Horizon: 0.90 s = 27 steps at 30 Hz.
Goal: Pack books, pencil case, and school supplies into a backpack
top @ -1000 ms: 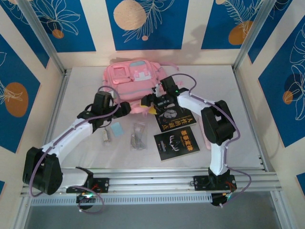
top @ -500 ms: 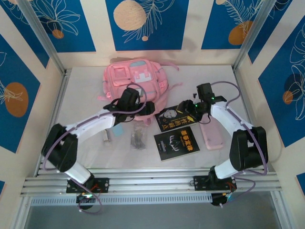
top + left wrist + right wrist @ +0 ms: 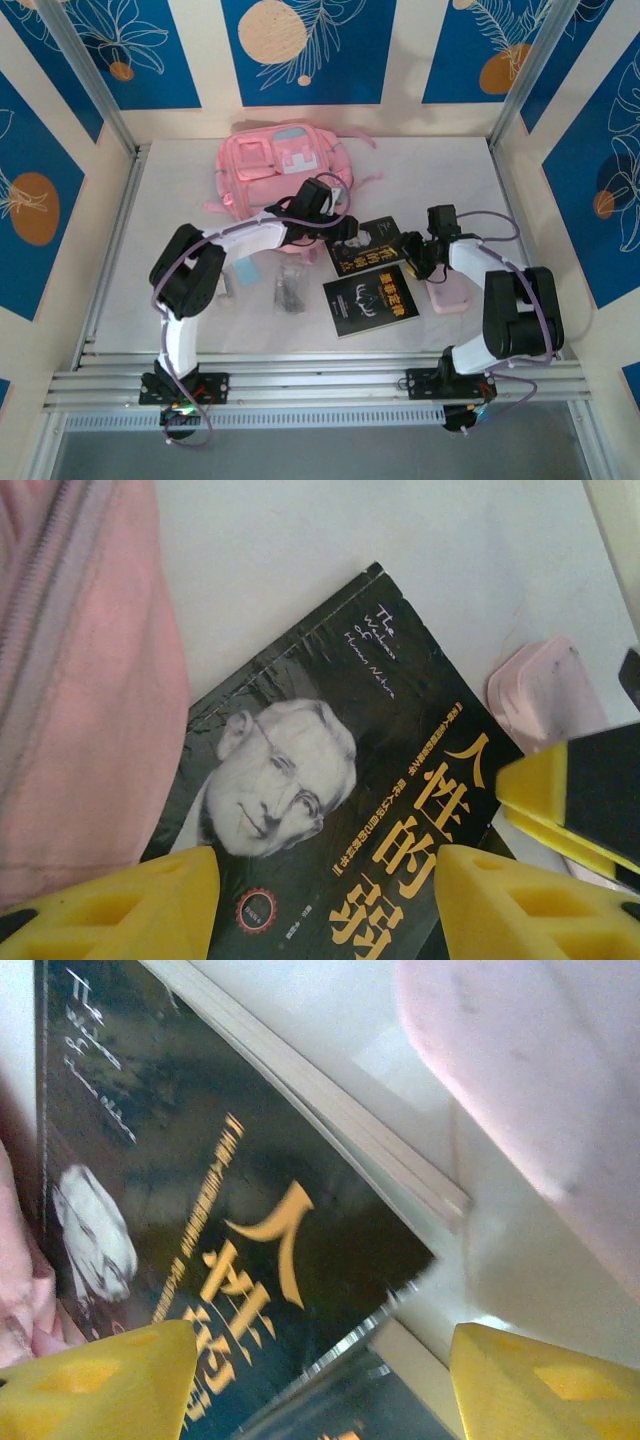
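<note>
The pink backpack (image 3: 275, 165) lies flat at the far side of the table (image 3: 450, 180), front pockets up, with its straps trailing off to the right. Just nearer, the face-cover book (image 3: 368, 248) lies cover up and skewed to the table edges. Its long axis runs roughly across the table, the right end a little farther back and the head of the gold title toward the right arm. Its left corner sits close against the backpack's near edge.

The emblem book (image 3: 370, 300) lies just nearer still, skewed the same way. Whether the two covers overlap I cannot tell.

The left end effector (image 3: 345, 232) hangs over the face end of the book. In its wrist view the fingers (image 3: 130, 910) stand wide apart with nothing held — only the cover below.

The right end effector (image 3: 412, 262) crowds the book's other end, also spread wide and empty. One of its yellow fingers (image 3: 560, 790) shows over that corner.

The pencil case (image 3: 445, 297) lies just right of the books, its long axis pointing away from the near edge and its far end under the right arm.

Left of the books, well apart from both end effectors, lie the clear packet (image 3: 290, 285), the light-blue square (image 3: 243, 272) and the white oblong piece (image 3: 224, 286).
</note>
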### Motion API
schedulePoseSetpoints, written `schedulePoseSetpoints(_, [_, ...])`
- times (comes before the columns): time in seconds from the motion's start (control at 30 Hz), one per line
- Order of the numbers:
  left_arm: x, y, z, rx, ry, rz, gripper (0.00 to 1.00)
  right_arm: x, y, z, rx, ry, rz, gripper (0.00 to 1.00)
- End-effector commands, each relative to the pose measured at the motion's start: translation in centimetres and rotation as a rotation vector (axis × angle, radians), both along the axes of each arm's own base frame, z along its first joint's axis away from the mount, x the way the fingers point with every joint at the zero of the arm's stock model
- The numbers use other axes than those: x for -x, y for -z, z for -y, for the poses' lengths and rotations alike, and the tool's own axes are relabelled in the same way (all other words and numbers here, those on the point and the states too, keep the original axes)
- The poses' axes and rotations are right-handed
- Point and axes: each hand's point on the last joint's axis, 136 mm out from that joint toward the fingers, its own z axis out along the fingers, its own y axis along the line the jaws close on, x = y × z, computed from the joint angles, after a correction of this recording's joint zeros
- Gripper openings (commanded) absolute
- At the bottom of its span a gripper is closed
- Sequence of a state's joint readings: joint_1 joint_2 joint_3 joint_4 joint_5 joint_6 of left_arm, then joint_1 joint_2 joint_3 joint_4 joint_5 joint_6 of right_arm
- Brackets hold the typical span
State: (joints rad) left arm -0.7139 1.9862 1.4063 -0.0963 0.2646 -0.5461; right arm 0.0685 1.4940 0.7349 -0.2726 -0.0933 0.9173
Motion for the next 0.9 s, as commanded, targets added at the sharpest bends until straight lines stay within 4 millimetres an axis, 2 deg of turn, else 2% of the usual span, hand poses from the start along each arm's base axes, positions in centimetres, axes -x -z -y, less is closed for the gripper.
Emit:
schedulePoseSetpoints(0.0, [0.4,0.8,1.1,0.004,0.066,-0.018,0.58,-2.3,0.2,-0.1,-0.024,0.035,0.042,0.68])
schedulePoseSetpoints(0.17, [0.6,3.3,1.0,-0.047,0.081,-0.054,0.57,-3.8,0.2,-0.9,-0.069,0.047,0.062,0.67])
schedulePoseSetpoints(0.4, [1.5,6.2,-0.3,-0.129,0.089,-0.105,0.53,-5.8,-3.1,-1.6,-0.095,0.048,0.179,0.58])
schedulePoseSetpoints(0.5, [1.7,6.6,-0.5,-0.135,0.088,-0.11,0.53,-6.4,-4.2,-1.9,-0.11,0.049,0.218,0.48])
schedulePoseSetpoints(0.57, [1.8,6.7,-0.5,-0.136,0.088,-0.113,0.52,-6.7,-4.7,-2.3,-0.119,0.041,0.233,0.46])
schedulePoseSetpoints(0.67, [1.8,6.7,-0.4,-0.131,0.092,-0.117,0.52,-7.0,-4.7,-3.0,-0.119,0.022,0.232,0.44])
schedulePoseSetpoints(0.87, [1.8,6.6,-0.3,-0.122,0.089,-0.122,0.52,-7.7,-4.4,-4.3,-0.145,0.008,0.24,0.33])
